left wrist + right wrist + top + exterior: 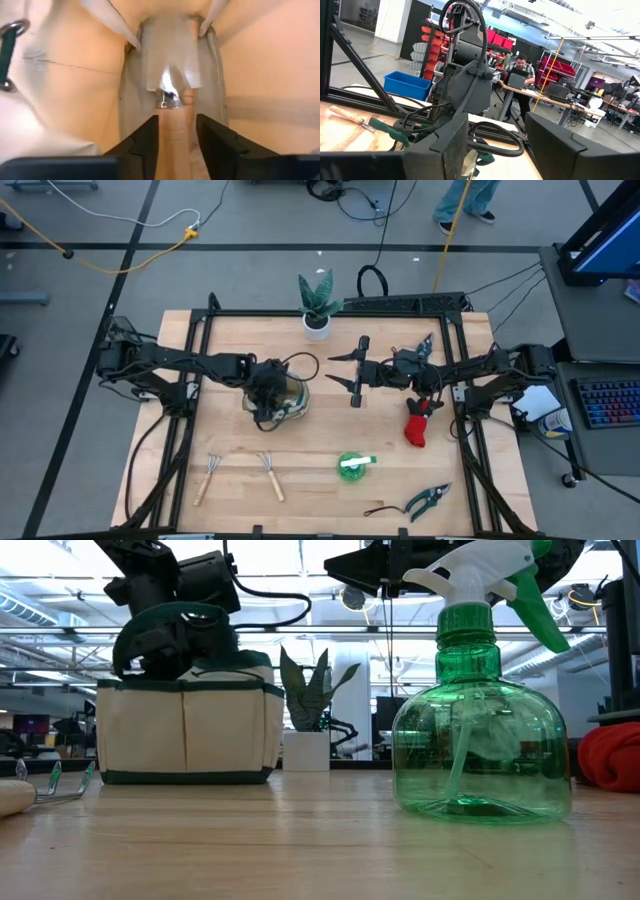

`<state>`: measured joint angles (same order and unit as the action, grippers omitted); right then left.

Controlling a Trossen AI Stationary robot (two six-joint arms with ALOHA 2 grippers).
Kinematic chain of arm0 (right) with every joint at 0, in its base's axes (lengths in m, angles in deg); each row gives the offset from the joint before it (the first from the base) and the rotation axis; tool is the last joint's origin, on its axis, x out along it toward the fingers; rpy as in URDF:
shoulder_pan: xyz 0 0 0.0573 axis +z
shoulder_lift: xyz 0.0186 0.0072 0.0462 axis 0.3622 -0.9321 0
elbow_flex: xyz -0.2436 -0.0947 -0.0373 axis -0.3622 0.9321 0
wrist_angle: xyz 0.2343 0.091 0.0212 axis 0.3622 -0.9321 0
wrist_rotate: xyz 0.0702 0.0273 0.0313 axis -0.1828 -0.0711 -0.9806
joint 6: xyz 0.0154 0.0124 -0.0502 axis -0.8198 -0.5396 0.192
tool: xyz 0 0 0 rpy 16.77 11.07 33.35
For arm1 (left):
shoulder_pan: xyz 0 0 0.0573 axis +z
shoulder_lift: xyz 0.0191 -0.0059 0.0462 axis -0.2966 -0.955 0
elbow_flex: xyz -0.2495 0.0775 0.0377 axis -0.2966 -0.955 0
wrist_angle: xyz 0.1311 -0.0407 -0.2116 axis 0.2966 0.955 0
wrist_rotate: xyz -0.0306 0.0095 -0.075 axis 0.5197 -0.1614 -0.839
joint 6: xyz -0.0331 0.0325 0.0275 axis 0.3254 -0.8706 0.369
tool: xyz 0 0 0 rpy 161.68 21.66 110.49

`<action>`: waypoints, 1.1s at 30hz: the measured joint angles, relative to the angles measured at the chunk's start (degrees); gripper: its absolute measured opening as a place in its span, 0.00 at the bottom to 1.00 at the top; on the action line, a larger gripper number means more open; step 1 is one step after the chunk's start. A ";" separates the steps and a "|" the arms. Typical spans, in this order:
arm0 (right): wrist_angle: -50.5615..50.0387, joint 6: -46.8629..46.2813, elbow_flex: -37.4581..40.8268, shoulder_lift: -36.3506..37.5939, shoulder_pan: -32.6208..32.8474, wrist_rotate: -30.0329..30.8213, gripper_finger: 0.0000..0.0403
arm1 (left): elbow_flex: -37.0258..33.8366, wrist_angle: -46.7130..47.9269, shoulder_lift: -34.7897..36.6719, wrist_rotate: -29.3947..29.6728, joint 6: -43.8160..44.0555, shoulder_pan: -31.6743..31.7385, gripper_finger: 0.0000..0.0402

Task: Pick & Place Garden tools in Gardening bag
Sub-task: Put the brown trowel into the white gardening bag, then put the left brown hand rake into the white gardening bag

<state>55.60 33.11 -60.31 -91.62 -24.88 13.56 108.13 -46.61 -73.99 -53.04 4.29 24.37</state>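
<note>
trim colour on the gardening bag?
Dark green trim on the cream gardening bag; clearest in the low view.

The left gripper (pixel 176 142) points down into the cream canvas interior of the gardening bag (pixel 75 85), its two dark fingers (pixel 142 145) standing apart with a wooden handle (pixel 174 140) between them. Just ahead of the fingertips the handle ends in a metal collar (pixel 169 104), and beyond that a grey metal blade (pixel 170 55) lies against the bag's inner wall. Off to one side of the gripper, a metal ring (pixel 11 31) holds a dark green strap (pixel 7 52).
</note>
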 joint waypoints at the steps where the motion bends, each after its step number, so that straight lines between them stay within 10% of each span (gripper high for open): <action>1: 0.00 0.00 0.00 0.00 -0.02 0.00 0.48 | 0.00 -0.02 0.00 0.02 -0.26 0.00 0.37; 33: 0.00 0.00 0.00 0.02 -0.01 0.00 0.48 | 0.00 -1.03 0.05 1.07 -1.75 0.00 0.44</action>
<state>55.60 33.11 -60.31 -91.60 -24.88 13.56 108.13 -47.64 -73.95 -51.97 2.54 24.37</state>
